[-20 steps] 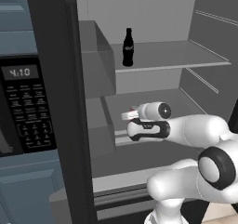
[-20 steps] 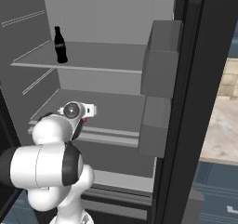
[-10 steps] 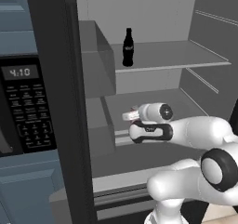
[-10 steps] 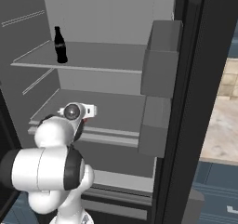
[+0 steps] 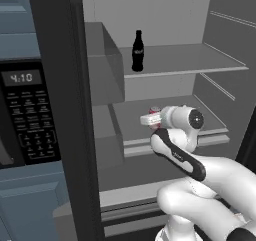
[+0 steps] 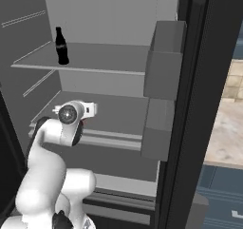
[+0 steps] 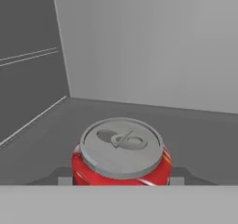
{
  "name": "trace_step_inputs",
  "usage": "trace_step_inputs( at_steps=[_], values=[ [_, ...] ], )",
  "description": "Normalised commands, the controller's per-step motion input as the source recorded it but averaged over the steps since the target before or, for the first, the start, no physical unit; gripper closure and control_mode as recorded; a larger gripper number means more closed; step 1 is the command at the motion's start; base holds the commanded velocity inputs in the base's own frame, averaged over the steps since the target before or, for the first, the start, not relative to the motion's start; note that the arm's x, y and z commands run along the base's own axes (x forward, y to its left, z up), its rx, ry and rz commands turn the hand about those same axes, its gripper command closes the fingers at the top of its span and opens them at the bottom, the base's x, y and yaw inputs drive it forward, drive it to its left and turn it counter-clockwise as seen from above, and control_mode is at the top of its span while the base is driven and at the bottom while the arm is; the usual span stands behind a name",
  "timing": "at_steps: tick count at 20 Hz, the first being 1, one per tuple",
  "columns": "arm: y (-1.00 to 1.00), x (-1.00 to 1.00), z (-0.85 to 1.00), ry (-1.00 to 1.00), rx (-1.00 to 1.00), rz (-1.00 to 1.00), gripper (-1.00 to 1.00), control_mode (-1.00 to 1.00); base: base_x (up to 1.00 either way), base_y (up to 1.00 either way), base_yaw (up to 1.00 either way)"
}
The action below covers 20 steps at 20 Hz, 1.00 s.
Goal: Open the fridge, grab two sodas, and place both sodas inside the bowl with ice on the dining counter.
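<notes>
A dark bottle (image 5: pixel 138 50) stands upright on the upper fridge shelf (image 5: pixel 190 60).

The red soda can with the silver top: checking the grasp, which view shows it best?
The hand view: the red soda can sits close, top plainly visible. The left base view gives a red sliver behind the hand.

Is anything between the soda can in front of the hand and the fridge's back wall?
No. In the hand view the red soda can is held upright between the gripper's fingers, and the shelf behind it runs bare to the back wall.
</notes>
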Motion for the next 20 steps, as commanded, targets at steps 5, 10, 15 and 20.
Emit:
trace_step_inputs(
  at_steps=[5, 10, 15, 20],
  values=[
    [-0.16, -0.88, 0.17, -0.08, 0.05, 0.0, 1.0, -1.0, 0.0, 0.0, 0.0],
    [-0.08, -1.0, 0.2, -0.03, 0.05, 0.0, 1.0, -1.0, 0.0, 0.0, 0.0],
    [-0.05, -0.69, 0.59, 0.06, 0.01, -0.02, 1.0, -1.0, 0.0, 0.0, 0.0],
    [-0.1, -0.74, 0.28, 0.03, 0.0, -0.01, 1.0, -1.0, 0.0, 0.0, 0.0]
  ],
)
